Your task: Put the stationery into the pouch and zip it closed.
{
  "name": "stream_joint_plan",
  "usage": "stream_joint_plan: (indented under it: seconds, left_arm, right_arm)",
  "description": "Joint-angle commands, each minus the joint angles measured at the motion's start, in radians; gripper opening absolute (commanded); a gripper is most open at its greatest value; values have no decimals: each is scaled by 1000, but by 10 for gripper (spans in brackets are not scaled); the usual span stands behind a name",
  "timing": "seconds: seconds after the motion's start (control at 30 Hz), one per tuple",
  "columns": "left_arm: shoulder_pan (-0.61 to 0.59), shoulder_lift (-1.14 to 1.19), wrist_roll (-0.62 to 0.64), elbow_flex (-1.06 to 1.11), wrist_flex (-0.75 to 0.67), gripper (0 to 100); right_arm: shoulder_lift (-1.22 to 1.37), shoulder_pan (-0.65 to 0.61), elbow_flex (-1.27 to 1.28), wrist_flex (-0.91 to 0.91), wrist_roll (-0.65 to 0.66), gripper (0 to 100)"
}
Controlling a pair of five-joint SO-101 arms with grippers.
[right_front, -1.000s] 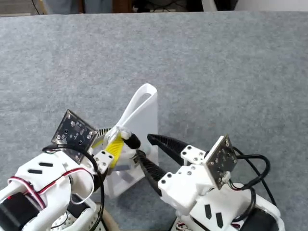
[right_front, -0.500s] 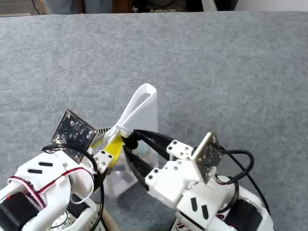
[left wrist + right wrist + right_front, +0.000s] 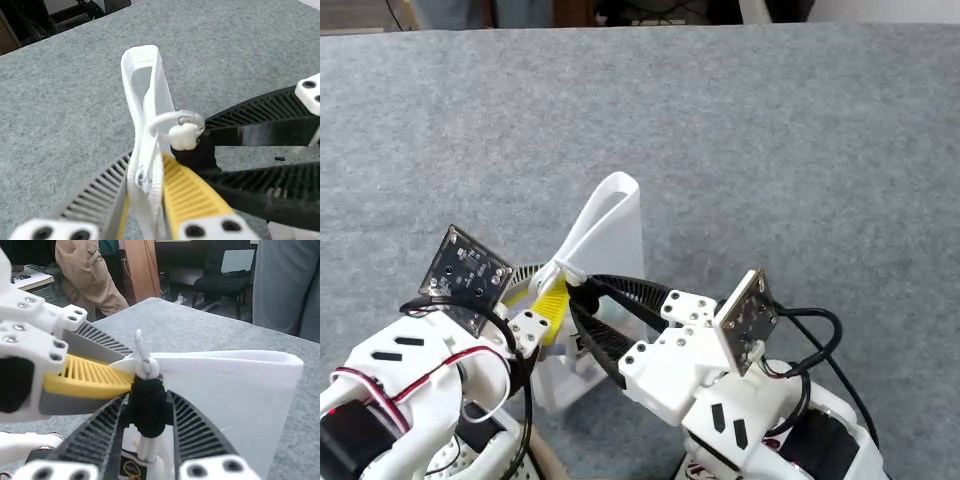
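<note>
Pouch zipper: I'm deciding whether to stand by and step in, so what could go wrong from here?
1. The right gripper appears to pinch only the small black pull piece at its fingertips, so the piece could slip out once it pulls.
2. The left gripper clamps just one end of the upright pouch. A pull might tip or drag the pouch rather than run the zip.

I count one white pouch (image 3: 612,235) on one grey table (image 3: 800,150). There is one black zip pull (image 3: 147,405), topped by one white bead (image 3: 184,137). I have two grippers, my left gripper (image 3: 558,280) and my right gripper (image 3: 582,298), with two fingers each. I carry two camera boards (image 3: 466,276), one per wrist.
</note>
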Motion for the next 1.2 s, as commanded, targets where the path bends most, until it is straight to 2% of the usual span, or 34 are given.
stream_joint_plan:
  seconds: [0.0, 0.1, 0.43, 0.77, 0.9, 1.03, 1.17]
  left_arm:
    - [-2, 6, -2, -25, 2, 28]
    - [-2, 6, -2, -25, 5, 28]
    - [10, 6, -3, -25, 68, 28]
    - [12, -25, -150, -73, 284, 28]
    - [12, -77, -226, -87, 301, 28]
    - [38, -97, -227, -81, 298, 28]
    - [148, -97, -180, -81, 298, 28]
  right_arm:
    - [15, -9, -10, -37, -9, 13]
    - [13, 28, -16, -35, 11, 11]
    - [12, 229, -177, 158, 276, 11]
    - [-61, 371, -194, 330, 446, 11]
    - [-105, 410, -191, 387, 511, 11]
    - [-134, 397, -180, 394, 512, 11]
    - [-170, 249, -171, 361, 476, 60]
